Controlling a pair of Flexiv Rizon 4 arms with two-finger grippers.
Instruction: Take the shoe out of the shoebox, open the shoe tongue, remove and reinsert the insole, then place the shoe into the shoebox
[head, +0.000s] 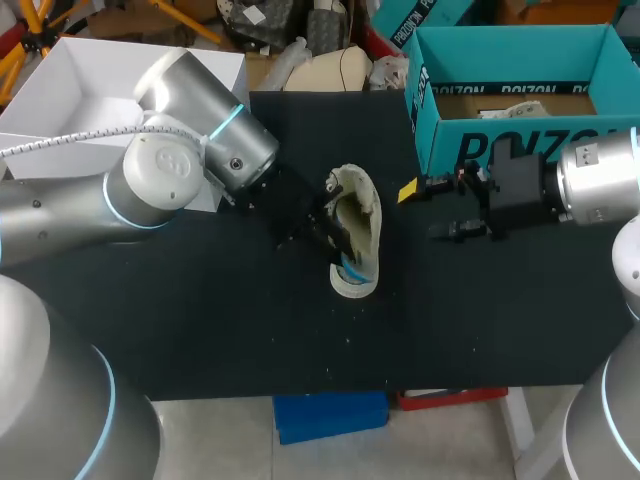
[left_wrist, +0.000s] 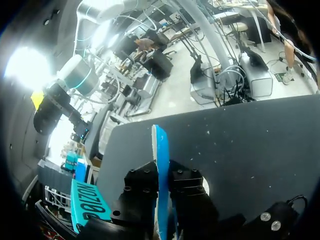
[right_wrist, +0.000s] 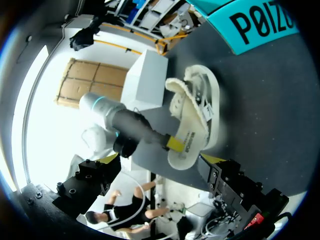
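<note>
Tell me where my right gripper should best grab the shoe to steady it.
Likely pinch the shoe by the side wall facing the right gripper, coming in from that side. The shoe sits sole-down with its opening up, so the rim offers a thin edge to clamp. The left gripper, shut on the blue insole, fills the opposite side.

Bold black block lettering marks the teal cardboard shoebox (head: 450, 140) on its outer front wall and inner rim; smaller print seems illegible.
</note>
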